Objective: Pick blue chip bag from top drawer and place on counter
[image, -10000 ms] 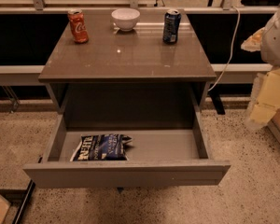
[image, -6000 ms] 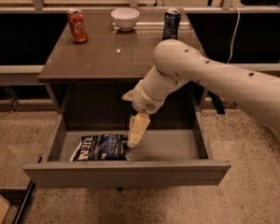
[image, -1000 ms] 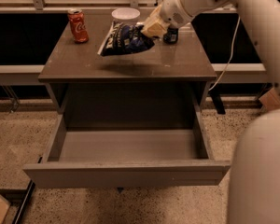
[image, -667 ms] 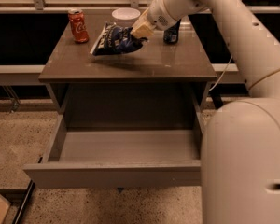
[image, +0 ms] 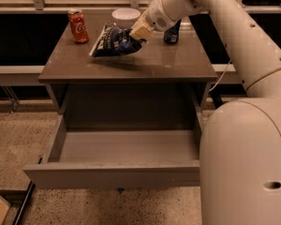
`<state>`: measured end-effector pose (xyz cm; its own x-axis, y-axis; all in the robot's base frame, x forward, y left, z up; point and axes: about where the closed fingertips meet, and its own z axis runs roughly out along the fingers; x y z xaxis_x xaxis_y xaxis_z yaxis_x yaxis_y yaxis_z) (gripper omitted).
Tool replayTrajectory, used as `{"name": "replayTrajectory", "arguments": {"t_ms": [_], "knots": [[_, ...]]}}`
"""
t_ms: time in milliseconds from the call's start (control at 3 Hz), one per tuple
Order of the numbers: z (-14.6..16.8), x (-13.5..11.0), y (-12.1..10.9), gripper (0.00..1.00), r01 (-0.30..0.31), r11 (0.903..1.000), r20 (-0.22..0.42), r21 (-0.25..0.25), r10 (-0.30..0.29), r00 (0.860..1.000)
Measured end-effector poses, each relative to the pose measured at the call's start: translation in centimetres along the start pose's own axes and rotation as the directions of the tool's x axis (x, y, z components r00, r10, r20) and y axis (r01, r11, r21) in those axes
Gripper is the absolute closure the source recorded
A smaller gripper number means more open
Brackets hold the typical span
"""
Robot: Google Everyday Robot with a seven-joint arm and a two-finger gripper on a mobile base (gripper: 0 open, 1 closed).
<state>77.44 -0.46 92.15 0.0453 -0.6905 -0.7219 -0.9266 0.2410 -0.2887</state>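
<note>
Camera view: the gripper point(image: 136, 34) hangs over the back middle of the counter point(image: 173, 64), its fingers pinched on the right-hand end of the blue chip bag point(image: 113, 41). The bag stretches leftward from the gripper, its long axis running roughly side to side and dipping slightly at the left. The bag sits low over the counter between the red soda can point(image: 77, 26) and the dark can point(image: 172, 32), just in front of the white bowl point(image: 126, 17). Whether it touches the surface I cannot tell; the top drawer point(image: 112, 175) stands open below.
</note>
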Motion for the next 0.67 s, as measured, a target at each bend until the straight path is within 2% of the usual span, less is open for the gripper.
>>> {"name": "replayTrajectory", "arguments": {"t_ms": [667], "knots": [[0.78, 0.04, 0.25, 0.11, -0.001, 0.9999, 0.0, -0.012, 0.001, 1.0]]}}
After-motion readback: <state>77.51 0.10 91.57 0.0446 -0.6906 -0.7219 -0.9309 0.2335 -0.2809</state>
